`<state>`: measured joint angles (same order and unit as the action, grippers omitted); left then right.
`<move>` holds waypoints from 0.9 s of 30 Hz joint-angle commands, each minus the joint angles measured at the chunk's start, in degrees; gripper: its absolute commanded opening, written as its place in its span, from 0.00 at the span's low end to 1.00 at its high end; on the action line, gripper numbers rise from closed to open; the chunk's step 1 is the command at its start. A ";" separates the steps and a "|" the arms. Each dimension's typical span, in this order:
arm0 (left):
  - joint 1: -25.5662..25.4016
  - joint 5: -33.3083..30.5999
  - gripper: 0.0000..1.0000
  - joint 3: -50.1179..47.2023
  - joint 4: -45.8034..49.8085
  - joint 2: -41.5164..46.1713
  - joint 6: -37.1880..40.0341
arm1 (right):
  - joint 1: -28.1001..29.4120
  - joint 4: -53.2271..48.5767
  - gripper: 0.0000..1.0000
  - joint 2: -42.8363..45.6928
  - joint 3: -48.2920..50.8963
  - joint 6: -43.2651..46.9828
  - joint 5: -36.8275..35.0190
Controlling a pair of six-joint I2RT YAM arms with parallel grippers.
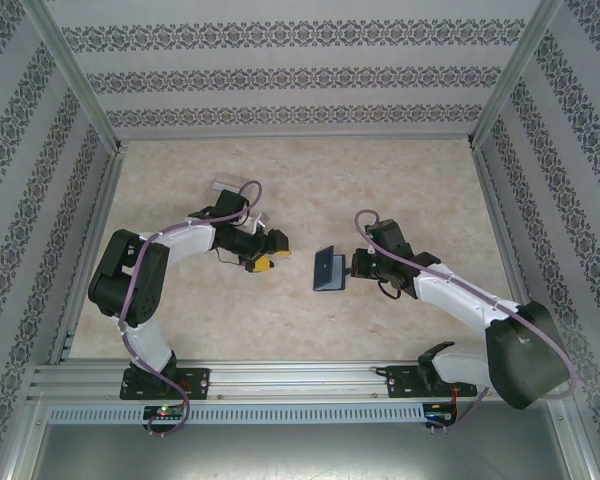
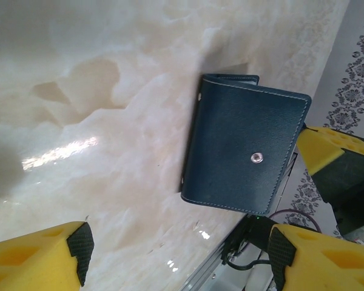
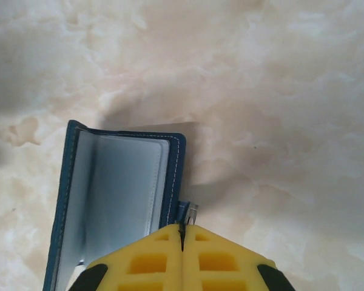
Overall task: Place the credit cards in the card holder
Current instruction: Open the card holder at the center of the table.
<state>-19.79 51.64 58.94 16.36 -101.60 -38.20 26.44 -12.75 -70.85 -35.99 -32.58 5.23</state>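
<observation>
The right tool (image 3: 182, 233) has its two yellow fingers pressed together, clamped on the card holder (image 1: 329, 270) at the edge of one cover, just by the clasp tab. The left tool (image 2: 179, 251) faces it from the other side with its fingers standing wide apart and nothing between them, near the card holder but not touching it. Both reach in over a pale, marble-patterned worktop (image 1: 310, 170). The card holder is near the middle of the worktop, a little toward the near edge, between the two tools. It is a small navy bifold wallet, propped upright on its edge and partly open like a book. Its dark outer cover faces the left tool. Its lighter blue-grey inside (image 3: 118, 188) faces the right wrist camera, and the sleeve on view there is plain, with nothing yellow-orange in it. The small clasp tab (image 3: 190, 212) sits right at the closed fingertips, and a round metal snap (image 2: 256, 157) shows on the outer cover. Judging from this, the holder is opened and steadied, but loading the credit cards looks not yet done. A card has to be picked up and slid into a sleeve.
</observation>
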 commanded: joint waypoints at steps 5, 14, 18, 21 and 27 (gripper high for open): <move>-0.44 1.88 0.80 0.40 -4.46 2.08 -2.34 | 2.43 -3.86 0.00 4.06 -4.70 0.59 1.40; -1.19 1.97 0.82 -0.57 -6.87 2.17 -2.68 | 3.97 -3.24 0.00 2.12 -5.34 -0.18 1.73; -2.72 -1.36 0.82 2.50 0.76 0.41 1.63 | 4.19 -3.13 0.00 2.18 -5.41 -0.35 2.05; -4.31 -0.06 0.82 4.31 1.63 -0.94 3.20 | 4.65 -3.06 0.00 2.79 -5.58 -0.51 2.10; -5.19 2.90 0.83 5.91 -2.98 -1.84 1.07 | 4.76 -3.53 0.00 2.97 -5.85 0.05 1.36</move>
<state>-24.45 52.25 62.89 14.94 -102.19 -37.91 30.65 -15.31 -68.62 -40.25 -32.80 6.59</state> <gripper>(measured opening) 0.825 0.063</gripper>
